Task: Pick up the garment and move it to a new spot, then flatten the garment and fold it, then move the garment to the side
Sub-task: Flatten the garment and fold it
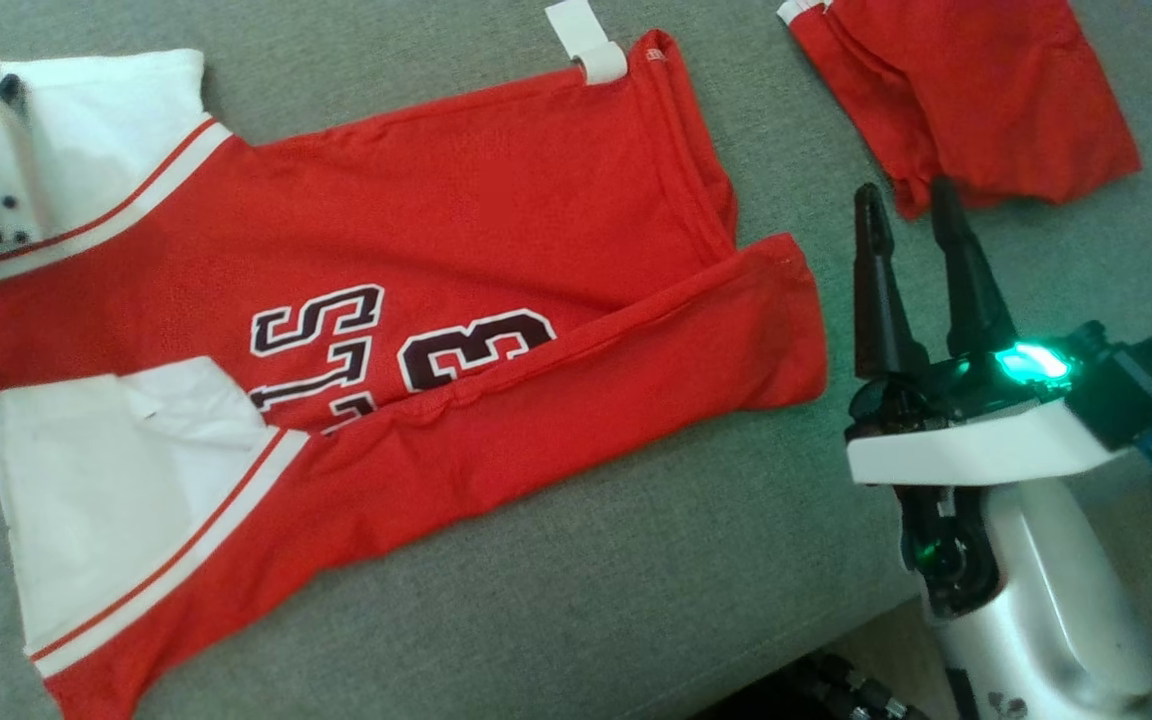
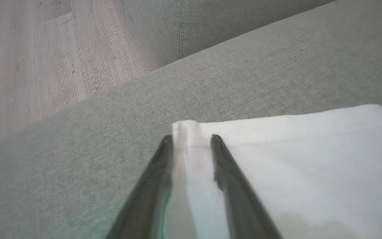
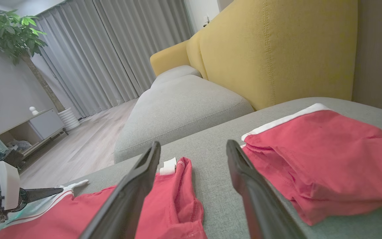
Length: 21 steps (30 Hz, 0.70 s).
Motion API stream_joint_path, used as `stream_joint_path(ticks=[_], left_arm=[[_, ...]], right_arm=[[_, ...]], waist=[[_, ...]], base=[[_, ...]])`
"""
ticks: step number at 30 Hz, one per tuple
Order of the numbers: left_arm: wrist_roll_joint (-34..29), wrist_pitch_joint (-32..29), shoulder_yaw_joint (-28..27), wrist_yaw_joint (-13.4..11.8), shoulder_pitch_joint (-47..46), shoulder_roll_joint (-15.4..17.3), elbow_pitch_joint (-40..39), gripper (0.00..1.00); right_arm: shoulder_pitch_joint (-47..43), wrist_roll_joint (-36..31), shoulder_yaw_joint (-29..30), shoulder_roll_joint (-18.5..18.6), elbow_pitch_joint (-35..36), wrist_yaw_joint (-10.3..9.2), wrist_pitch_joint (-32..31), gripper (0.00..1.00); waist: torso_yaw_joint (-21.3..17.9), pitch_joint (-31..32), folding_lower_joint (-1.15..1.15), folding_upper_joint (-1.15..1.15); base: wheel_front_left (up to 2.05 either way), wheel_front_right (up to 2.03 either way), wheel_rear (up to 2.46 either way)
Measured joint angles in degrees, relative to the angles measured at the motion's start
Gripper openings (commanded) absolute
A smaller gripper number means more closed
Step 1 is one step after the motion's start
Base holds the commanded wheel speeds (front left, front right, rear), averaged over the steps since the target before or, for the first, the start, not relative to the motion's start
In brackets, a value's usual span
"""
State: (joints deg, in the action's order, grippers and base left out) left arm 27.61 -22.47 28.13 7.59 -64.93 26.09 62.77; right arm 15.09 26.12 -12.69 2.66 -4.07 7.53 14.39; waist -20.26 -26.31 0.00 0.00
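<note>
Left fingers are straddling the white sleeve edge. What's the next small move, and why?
Probably close the left gripper fully on the white sleeve hem: cloth sits between its fingers, but a firm pinch isn't evident. The right gripper hangs open beside the jersey, so it can wait.

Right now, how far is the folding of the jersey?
Done: the jersey lies spread on the sofa, its near long side already folded over the numbers. In hand: the left tool has its fingers on both sides of the edge of the white sleeve; a grip is not certain. The right tool is open, off the cloth. Left: the remaining folds, then moving it aside.
</note>
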Motion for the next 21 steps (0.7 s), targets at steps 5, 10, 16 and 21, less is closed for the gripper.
stream_joint_path(ticks=[5, 10, 16, 21], left_arm=[[2.3, 1.8, 1.6, 0.0, 0.1, -1.0, -0.7, 0.00], [3.2, 8.5, 4.2, 0.0, 0.7, -2.5, -4.1, 0.00], [3.3, 16.9, 8.0, 0.0, 1.4, -5.3, -9.9, 0.00], [3.6, 20.2, 10.6, 0.0, 4.5, -5.9, -14.9, 0.00]], right_arm=[[0.0, -1.3, 1.0, 0.0, 0.0, 0.00, 0.0, 1.00], [0.0, -4.5, 2.8, 0.0, -1.0, 0.00, 0.0, 1.00], [0.8, -11.3, 9.7, 0.0, -4.0, 0.00, -5.8, 1.00], [5.2, -15.5, 13.2, 0.1, -5.2, 0.00, -13.2, 1.00]], waist=[[1.7, 0.4, 0.01, 0.00], [4.4, 2.1, 0.00, 0.00], [9.2, 4.7, 0.00, 0.00], [13.1, 6.3, 0.00, 0.00]], base=[[0.00, 0.00, 0.00], [0.00, 0.00, 0.00], [0.00, 0.00, 0.00], [0.00, 0.00, 0.00]])
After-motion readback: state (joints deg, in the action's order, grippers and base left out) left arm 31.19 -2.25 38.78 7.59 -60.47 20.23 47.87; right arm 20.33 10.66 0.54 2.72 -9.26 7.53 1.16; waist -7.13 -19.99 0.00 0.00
